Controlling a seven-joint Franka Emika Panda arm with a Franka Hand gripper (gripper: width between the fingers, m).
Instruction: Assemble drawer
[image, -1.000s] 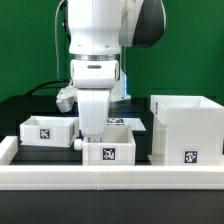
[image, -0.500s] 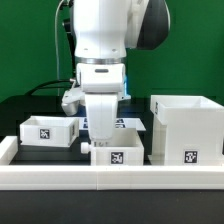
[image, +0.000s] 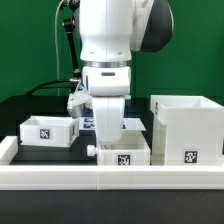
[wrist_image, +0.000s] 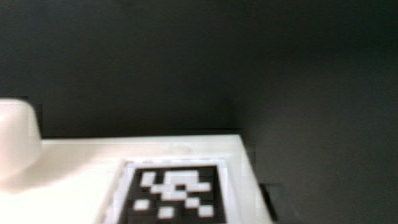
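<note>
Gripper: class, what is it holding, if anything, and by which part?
A drawer: the gripper holds the middle tray, but by which part cannot be told: its fingertips are hidden.

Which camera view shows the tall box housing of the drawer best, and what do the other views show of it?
The exterior view. There the box housing stands almost whole at the exterior view's right, with one tag on its facing wall. The wrist view shows nothing of it: only a white tagged surface close up.
</note>
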